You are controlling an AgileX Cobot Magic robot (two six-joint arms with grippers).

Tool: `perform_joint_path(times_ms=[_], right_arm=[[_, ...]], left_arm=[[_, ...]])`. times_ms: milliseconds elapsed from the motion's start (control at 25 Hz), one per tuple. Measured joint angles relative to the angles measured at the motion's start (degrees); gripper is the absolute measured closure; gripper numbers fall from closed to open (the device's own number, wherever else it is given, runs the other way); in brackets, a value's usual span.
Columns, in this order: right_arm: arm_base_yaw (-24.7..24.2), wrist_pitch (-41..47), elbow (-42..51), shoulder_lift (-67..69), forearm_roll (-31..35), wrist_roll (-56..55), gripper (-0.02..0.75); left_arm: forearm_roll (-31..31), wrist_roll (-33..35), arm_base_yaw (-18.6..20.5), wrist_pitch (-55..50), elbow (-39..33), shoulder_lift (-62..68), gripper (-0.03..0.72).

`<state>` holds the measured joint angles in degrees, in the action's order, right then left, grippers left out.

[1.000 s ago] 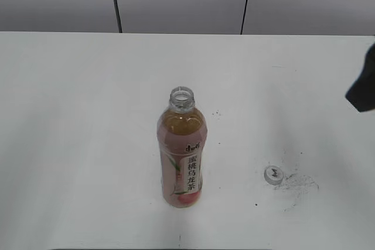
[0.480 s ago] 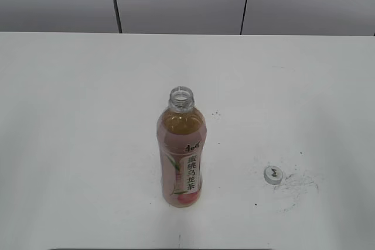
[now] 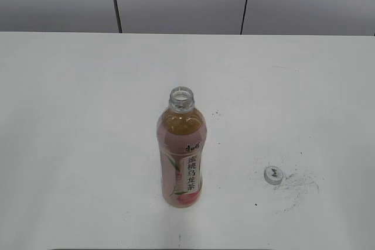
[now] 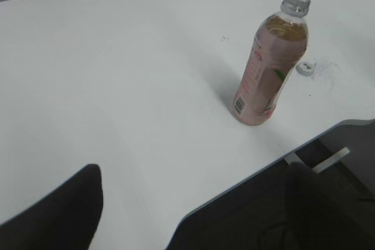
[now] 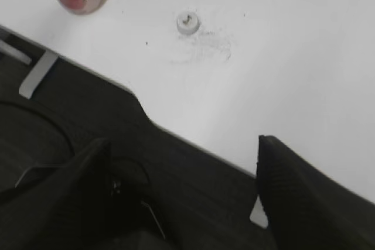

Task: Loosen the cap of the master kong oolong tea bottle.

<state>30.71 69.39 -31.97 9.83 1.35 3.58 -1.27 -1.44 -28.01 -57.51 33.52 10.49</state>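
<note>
Cap already off, bottle open on the counter, both arms pulled back.

We see the tea bottle (image 3: 181, 150) upright near the middle of the counter (image 3: 70, 115), neck bare, and the cap (image 3: 273, 174) lying flat well to its right beside some dark scuff marks (image 3: 299, 184). We judge the loosening done. The right end effector (image 5: 181, 197) hangs off the counter edge with its fingers apart, gripping nothing. The left end effector (image 4: 55, 212) also has its fingers apart, gripping nothing. Bottle is nearly full, so fairly heavy, with thin slick plastic walls that squeeze and could spill; we'd hold it at the labelled mid-body. Cap is light, stiff and ribbed, best pinched by its rim.
</note>
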Motion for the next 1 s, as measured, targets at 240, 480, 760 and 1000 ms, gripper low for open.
perform_joint_path(times_ms=[240, 480, 760, 1000], right_arm=[[0.0, -5.4, 2.6, -4.3, 0.0, 0.0, 0.164], [0.0, -6.1, 2.6, -4.3, 0.0, -0.1, 0.164], [0.0, -6.1, 2.6, -4.3, 0.0, -0.1, 0.164], [-0.8, -6.2, 2.6, -4.7, 0.0, -0.1, 0.164]], left_arm=[[0.1, 0.1, 0.0, 0.1, -0.3, 0.0, 0.125], [0.2, 0.2, 0.0, 0.1, -0.3, 0.0, 0.125], [0.3, 0.2, 0.0, 0.3, -0.3, 0.0, 0.125], [0.3, 0.2, 0.5, 0.4, -0.3, -0.6, 0.125]])
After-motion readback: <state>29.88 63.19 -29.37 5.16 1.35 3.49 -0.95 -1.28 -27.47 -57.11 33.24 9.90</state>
